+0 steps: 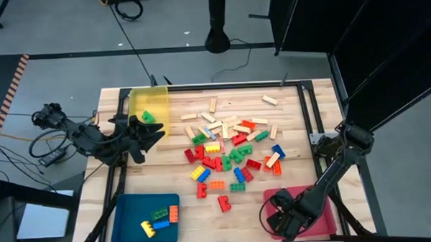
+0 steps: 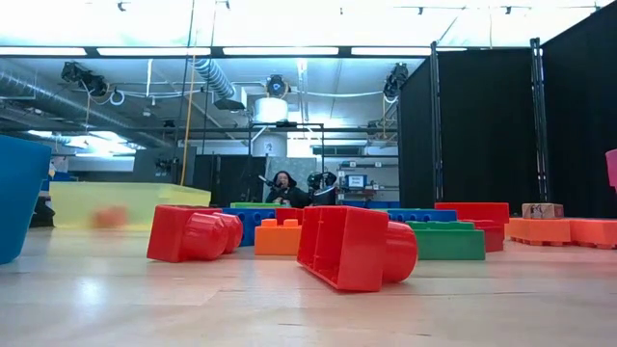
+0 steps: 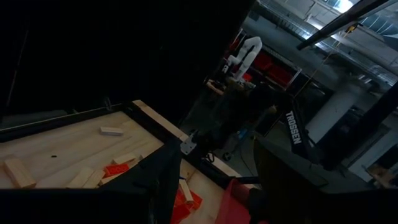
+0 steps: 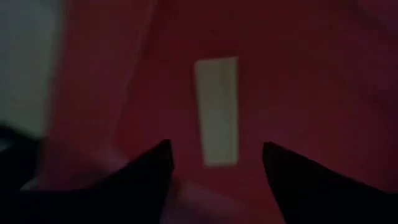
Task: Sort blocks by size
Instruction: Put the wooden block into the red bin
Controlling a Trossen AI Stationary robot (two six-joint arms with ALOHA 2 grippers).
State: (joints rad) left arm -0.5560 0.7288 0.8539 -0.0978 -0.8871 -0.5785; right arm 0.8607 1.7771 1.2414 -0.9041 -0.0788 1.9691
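Pale wooden desk with visible grain, glossy studded plastic blocks, matt bare-wood bars, translucent yellow plastic tray, smooth pink tray

Two dark, black-jointed arms carry black cabling; the right arm bears white "TROSSEN" lettering along one link

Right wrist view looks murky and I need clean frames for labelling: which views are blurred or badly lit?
Right wrist view: dim, soft, pale wooden bar smeared on the pink tray. Left wrist view: mostly dark. Low view: near red brick sharp, yellow tray hazy, ceiling lights glaring. High view: even.
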